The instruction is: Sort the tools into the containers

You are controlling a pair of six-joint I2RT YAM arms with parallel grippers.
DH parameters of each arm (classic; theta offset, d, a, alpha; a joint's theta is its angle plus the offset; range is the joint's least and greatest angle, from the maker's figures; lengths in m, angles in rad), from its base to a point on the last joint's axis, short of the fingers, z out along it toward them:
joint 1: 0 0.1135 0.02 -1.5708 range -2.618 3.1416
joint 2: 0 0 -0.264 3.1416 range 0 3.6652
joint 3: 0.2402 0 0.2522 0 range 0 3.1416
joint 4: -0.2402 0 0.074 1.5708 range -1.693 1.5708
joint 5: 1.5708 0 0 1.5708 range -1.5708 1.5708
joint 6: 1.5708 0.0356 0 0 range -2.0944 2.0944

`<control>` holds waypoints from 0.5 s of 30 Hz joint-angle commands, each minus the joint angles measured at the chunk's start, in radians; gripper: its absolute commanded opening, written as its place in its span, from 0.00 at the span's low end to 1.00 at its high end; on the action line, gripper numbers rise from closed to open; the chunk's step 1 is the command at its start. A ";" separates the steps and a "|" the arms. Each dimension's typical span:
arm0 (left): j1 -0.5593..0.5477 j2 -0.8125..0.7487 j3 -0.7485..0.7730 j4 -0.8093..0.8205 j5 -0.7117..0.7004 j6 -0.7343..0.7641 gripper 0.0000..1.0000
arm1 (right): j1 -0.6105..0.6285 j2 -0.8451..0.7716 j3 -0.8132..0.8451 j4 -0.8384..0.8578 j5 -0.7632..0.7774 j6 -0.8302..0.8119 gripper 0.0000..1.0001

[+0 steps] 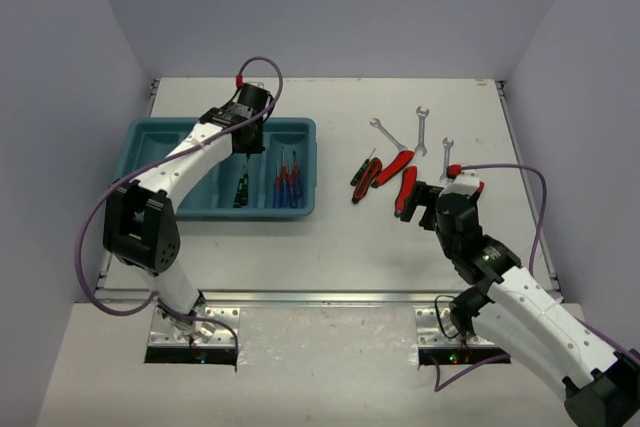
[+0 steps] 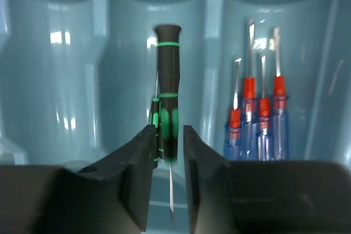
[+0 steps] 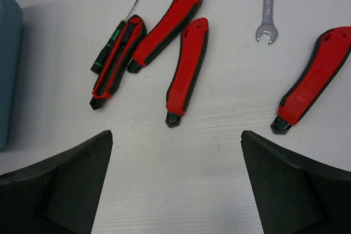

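Observation:
The teal tray (image 1: 160, 137) lies at the left. My left gripper (image 1: 248, 135) hovers over it, jaws a narrow gap apart. A black-and-green screwdriver (image 2: 167, 97) is just being let go from that gap above the compartment, a second one half hidden below it. Several blue/red screwdrivers (image 2: 258, 113) fill the rightmost compartment. My right gripper (image 1: 425, 199) is wide open and empty over the table (image 3: 175, 135), just short of the red utility knives. Another black-and-green screwdriver (image 3: 111, 45) and three silver wrenches (image 1: 388, 134) (image 1: 421, 130) (image 1: 446, 157) lie on the table.
More red utility knives lie at the left (image 3: 118, 61) and right (image 3: 312, 80) of the right wrist view. The tray's corner (image 3: 6, 69) shows at that view's left edge. The two left tray compartments (image 2: 60, 80) hold nothing visible. White walls enclose the table.

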 commanded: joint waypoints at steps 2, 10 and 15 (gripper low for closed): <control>0.021 -0.039 -0.043 0.031 -0.049 -0.004 0.33 | -0.003 0.000 0.002 0.027 0.005 0.014 0.99; 0.021 -0.135 -0.072 0.034 -0.055 -0.081 0.99 | -0.002 0.031 0.005 0.027 -0.008 0.015 0.99; 0.018 -0.398 -0.111 0.034 0.149 -0.148 1.00 | -0.002 0.106 0.019 0.041 -0.054 0.022 0.99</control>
